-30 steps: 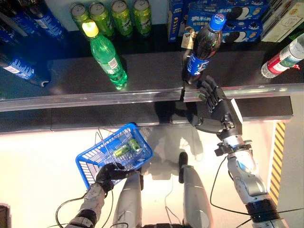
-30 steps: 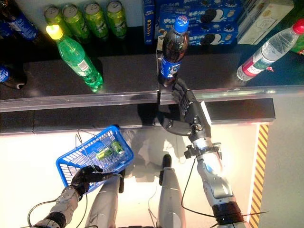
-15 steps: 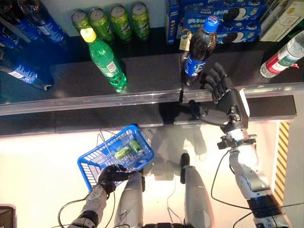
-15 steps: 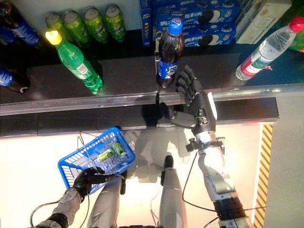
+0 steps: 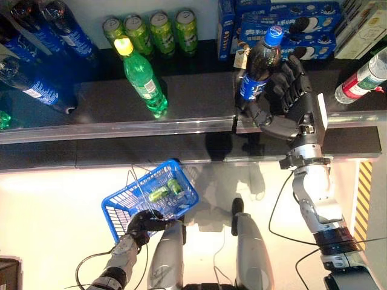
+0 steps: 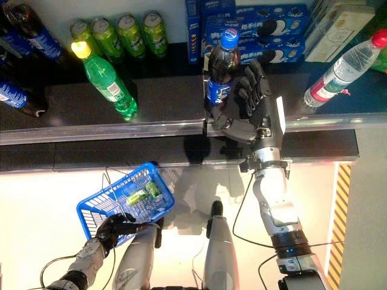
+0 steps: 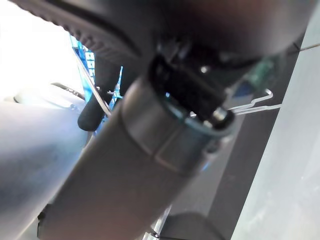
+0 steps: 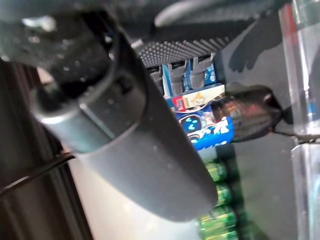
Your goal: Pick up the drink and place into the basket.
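R hand [image 5: 289, 99] open beside cola bottle [image 5: 257, 60], not gripping

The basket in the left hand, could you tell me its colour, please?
Blue basket, clearest in the left eye view.

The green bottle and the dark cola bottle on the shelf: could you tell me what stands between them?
Nothing: in the left eye view the shelf is bare between the green bottle and the cola bottle.

On the shelf [image 5: 181, 99]: four green cans [image 5: 150, 31] in a row at the back, one green bottle [image 5: 143, 77] in front of them, several cola bottles [image 5: 257, 63], one clear water bottle [image 6: 338, 68]. Below the shelf, one blue basket [image 5: 124, 202] holding two green cans [image 5: 164, 188].
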`<state>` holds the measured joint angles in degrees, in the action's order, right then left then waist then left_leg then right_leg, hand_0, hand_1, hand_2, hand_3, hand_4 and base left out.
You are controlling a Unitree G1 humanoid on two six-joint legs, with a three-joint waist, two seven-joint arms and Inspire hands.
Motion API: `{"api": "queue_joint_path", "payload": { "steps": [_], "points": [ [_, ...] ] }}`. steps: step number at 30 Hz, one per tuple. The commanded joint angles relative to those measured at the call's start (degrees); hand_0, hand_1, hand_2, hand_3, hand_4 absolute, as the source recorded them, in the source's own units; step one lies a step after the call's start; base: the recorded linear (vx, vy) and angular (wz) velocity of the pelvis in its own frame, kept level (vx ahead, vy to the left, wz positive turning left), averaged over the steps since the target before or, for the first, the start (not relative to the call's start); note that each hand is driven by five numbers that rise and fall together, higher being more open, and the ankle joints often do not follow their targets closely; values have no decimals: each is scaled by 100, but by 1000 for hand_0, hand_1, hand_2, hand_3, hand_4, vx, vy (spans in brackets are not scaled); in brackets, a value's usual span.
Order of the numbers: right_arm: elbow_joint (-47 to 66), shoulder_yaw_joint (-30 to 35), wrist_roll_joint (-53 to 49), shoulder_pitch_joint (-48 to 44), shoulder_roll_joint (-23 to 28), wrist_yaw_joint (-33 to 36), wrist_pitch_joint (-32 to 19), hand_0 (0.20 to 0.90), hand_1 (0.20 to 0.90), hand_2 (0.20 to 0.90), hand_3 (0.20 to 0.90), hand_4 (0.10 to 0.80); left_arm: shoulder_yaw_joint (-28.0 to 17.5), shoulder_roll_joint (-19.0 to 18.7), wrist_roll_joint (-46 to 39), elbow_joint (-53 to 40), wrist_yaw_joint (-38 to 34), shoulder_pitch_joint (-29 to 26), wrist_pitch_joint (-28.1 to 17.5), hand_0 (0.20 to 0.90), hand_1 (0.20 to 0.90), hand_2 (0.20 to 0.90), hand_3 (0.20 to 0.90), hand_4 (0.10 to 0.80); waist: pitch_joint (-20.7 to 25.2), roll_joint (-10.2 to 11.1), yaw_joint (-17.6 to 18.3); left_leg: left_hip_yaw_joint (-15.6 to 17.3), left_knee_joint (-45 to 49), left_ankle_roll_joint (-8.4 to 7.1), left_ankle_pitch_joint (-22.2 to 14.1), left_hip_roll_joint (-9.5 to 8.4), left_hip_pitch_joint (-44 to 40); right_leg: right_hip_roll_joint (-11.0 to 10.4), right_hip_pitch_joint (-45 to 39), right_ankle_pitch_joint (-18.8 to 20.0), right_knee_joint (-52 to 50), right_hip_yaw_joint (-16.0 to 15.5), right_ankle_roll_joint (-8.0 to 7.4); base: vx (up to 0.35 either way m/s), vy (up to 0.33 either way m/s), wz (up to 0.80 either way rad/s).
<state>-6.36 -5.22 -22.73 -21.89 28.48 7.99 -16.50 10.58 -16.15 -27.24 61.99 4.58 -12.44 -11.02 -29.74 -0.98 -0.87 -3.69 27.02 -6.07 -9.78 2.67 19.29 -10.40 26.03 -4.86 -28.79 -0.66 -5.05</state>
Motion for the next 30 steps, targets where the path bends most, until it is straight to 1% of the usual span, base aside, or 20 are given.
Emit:
{"api": "queue_joint_path", "payload": {
  "steps": [1,3,8,12,16,20,30],
  "points": [
    [359,558,-182,-659,273,107,-288,900,900,900,900,800,140,-411,109,-329,208,626,-52,300,300,300,200,100,274,70,-200,-149,173,246,379,-24,325,-324,-553,-11,72,-160,47,16,-23,11],
    [80,527,-212,-979,439,131,-132,900,900,900,900,800,204,-445,103,-364,208,583,-11,300,300,300,200,100,240,35,-250,-164,173,257,382,-50,317,-318,-555,-17,45,-172,60,14,-14,7],
    [-232,454,-292,-1308,624,124,2,900,900,900,900,800,265,-488,91,-388,208,536,44,300,300,300,200,100,224,14,-298,-178,195,259,370,-68,325,-323,-555,-30,24,-181,73,0,0,0],
    [-769,292,-380,-1806,803,83,149,900,900,900,900,800,352,-519,108,-395,250,492,99,300,300,300,200,100,215,-16,-394,-190,206,263,347,-84,299,-349,-589,-52,5,-213,90,26,2,5],
    [-859,252,-368,-1895,841,55,174,900,900,900,900,800,373,-527,91,-411,251,488,116,300,300,300,200,100,213,-20,-411,-194,214,271,345,-90,301,-346,-588,-55,-8,-218,96,0,0,0],
    [-1232,110,-474,-2280,963,15,289,900,900,900,900,800,459,-552,87,-425,258,418,170,300,300,300,200,100,211,-27,-483,-225,168,277,350,-107,280,-349,-591,-62,3,-241,98,5,-1,2],
    [-1590,-108,-653,-2727,968,-93,389,900,900,900,900,800,530,-567,69,-459,258,333,245,300,300,300,200,100,194,-50,-569,-250,115,287,347,-133,273,-375,-565,-78,1,-275,98,3,1,5]
  ]
}}
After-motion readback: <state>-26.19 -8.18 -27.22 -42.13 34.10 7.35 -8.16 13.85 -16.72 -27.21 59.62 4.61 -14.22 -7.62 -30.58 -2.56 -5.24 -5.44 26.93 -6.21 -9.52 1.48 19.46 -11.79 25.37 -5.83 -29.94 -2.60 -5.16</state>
